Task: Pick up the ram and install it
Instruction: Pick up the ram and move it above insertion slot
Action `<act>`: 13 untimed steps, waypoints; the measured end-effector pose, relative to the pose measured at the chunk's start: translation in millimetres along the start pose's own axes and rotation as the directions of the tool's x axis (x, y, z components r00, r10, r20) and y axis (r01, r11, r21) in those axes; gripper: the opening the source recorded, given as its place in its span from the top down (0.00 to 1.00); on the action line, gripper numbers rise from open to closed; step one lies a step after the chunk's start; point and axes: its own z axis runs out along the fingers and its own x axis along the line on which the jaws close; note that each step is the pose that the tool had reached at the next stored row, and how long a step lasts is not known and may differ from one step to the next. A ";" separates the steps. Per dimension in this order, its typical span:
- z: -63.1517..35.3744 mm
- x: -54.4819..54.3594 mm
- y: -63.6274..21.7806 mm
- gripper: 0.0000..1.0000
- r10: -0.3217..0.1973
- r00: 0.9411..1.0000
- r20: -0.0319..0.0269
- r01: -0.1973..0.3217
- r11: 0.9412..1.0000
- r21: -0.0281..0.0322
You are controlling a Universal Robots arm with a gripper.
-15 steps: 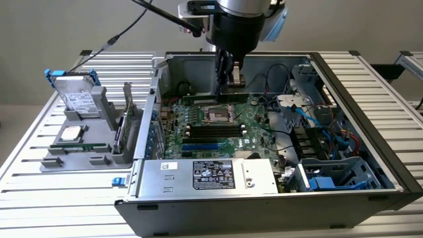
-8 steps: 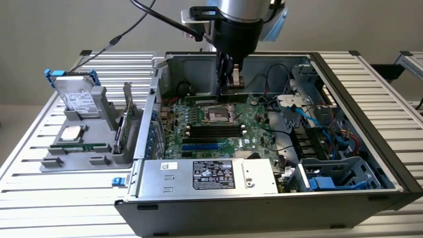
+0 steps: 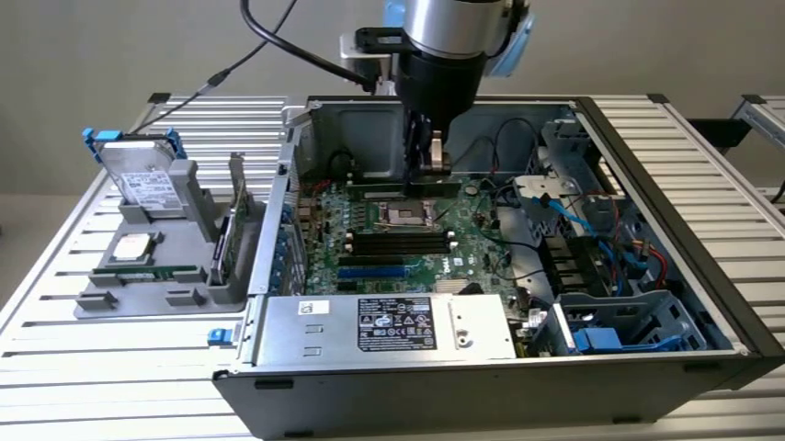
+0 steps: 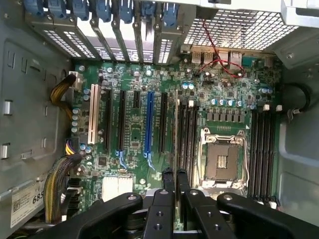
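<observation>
- Claw (image 3: 429, 158): you have it down inside the open computer case (image 3: 687, 276), its fingers (image 4: 168, 180) drawn nearly together and clamped on the ram (image 3: 405, 190).
- Ram: on the exterior view's clock face it lies at twelve o'clock of the CPU socket (image 3: 403, 215), just beside it. Its length runs from nine to three beneath the claw.
- Wrist view: you see the stick edge-on, a thin pale line leading away from the fingertips. It runs alongside the black memory slots (image 4: 188, 134) next to the socket.
- Done, as I judge it: the pick-up is complete, since the stick is in your grip and already over the motherboard (image 3: 472, 241) at the slot bank.
- Left: the seating. You cannot tell from either view whether the lower edge is in a slot or just above it, so I would count the install as unfinished.
- Other slots: the black bank (image 3: 399, 242) at six o'clock of the socket is bare. The blue slot (image 3: 378, 272) lies beyond it, further toward six.
- Grey stand (image 3: 184, 239): it sits at nine o'clock of the case, well apart from your claw.
</observation>
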 end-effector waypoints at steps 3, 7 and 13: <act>5.1 -3.1 -1.3 0.87 0.002 1.000 -0.002 -0.002 1.000 0.000; 11.8 -8.5 -2.8 0.87 0.004 1.000 -0.005 -0.004 1.000 0.000; 19.8 -15.1 -5.0 0.87 0.007 1.000 -0.017 -0.007 1.000 -0.001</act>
